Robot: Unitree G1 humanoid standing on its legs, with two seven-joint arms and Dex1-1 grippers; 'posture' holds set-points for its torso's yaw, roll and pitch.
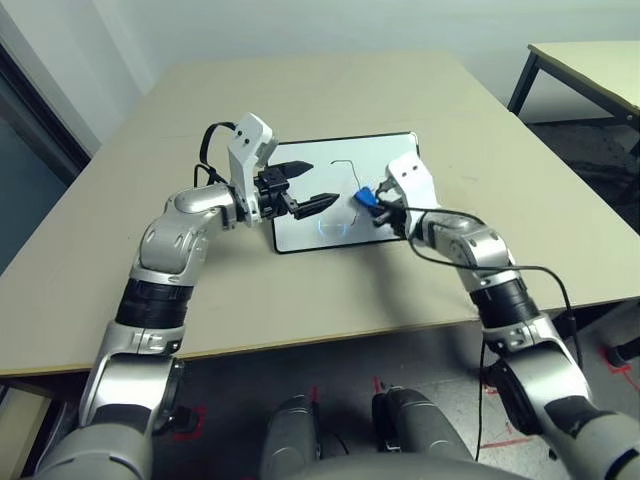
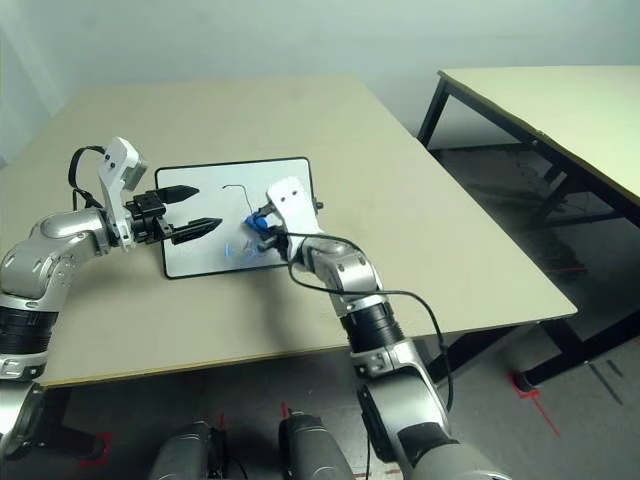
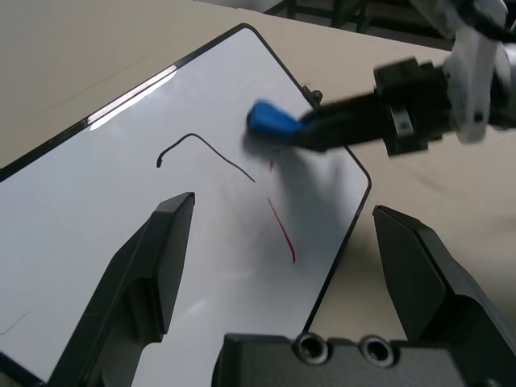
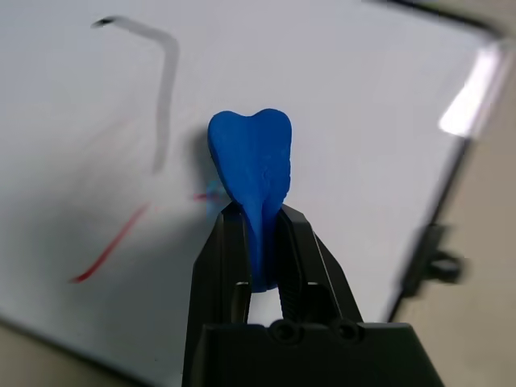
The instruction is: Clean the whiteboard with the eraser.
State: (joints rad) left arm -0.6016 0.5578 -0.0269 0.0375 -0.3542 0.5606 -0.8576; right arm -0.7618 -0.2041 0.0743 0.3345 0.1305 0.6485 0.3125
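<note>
Eraser (image 4: 250, 165) pinched tight between the two black fingers of the right pincer (image 4: 260, 242), blue block squeezed so its free end bulges out past the fingertips. In the left eye view it sits just right of centre frame, over the right part of the whiteboard (image 1: 300, 215); contact with the board cannot be told. Whiteboard lies flat on the tan surface (image 1: 120, 250), centre of frame. Marks on the board: a thin black hooked line (image 3: 201, 149), a short red stroke (image 3: 282, 238). Left pincer (image 1: 305, 185) over the board's left part, centre-left of frame, fingers spread wide, holding nothing.
</note>
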